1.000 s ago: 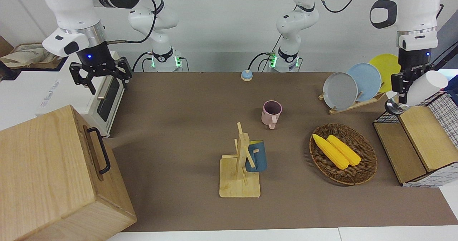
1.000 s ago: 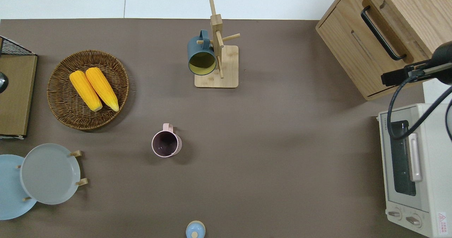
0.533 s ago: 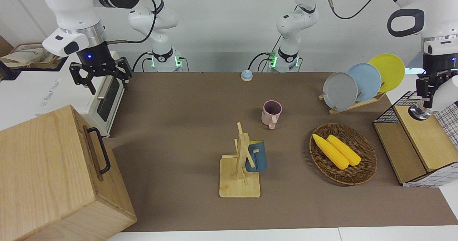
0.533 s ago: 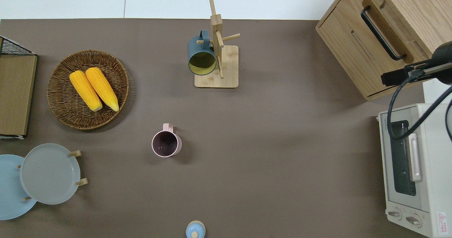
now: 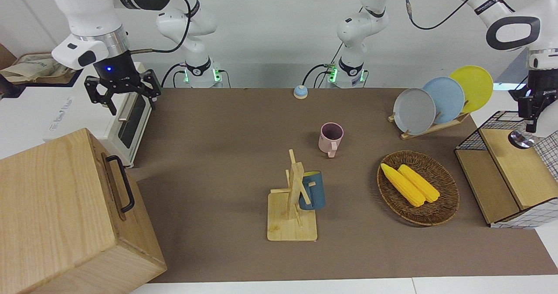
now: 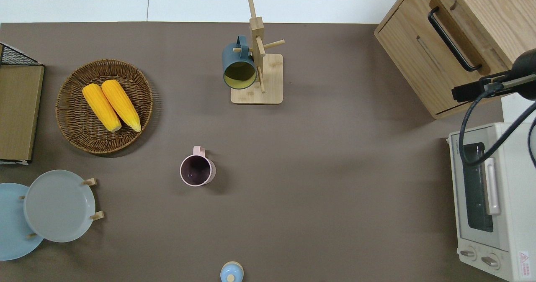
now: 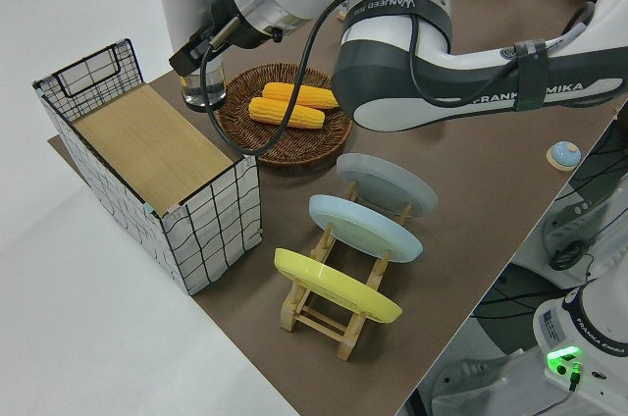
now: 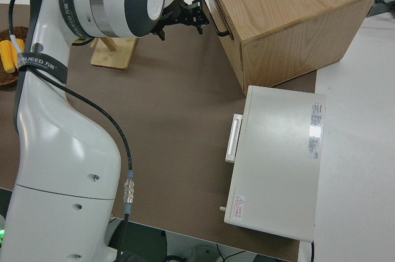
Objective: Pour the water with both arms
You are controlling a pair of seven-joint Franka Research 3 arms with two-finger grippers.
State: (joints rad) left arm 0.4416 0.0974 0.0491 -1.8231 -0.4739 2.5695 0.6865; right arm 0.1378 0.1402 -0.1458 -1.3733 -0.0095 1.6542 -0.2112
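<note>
My left gripper (image 5: 529,113) is shut on a white bottle (image 7: 185,6) with a shiny base (image 5: 520,139). It holds the bottle upright in the air over the wooden lid of the wire basket (image 7: 147,146) at the left arm's end of the table. A pink mug (image 6: 197,171) stands upright and alone mid-table. A blue mug (image 6: 239,66) hangs on a wooden mug rack (image 5: 293,206), farther from the robots. My right gripper (image 5: 122,94) is parked, fingers open and empty. The overhead view shows part of my right gripper but not my left.
A wicker basket (image 6: 75,135) holding two corn cobs lies near the wire basket. A rack of three plates (image 5: 429,104) stands beside them. A wooden box (image 5: 65,215) and a toaster oven (image 6: 488,198) fill the right arm's end. A small blue bell (image 5: 300,92) sits near the robots.
My left gripper has carried the white bottle away from the plate rack toward the left arm's end of the table, over the wire basket. The right arm has not moved.
</note>
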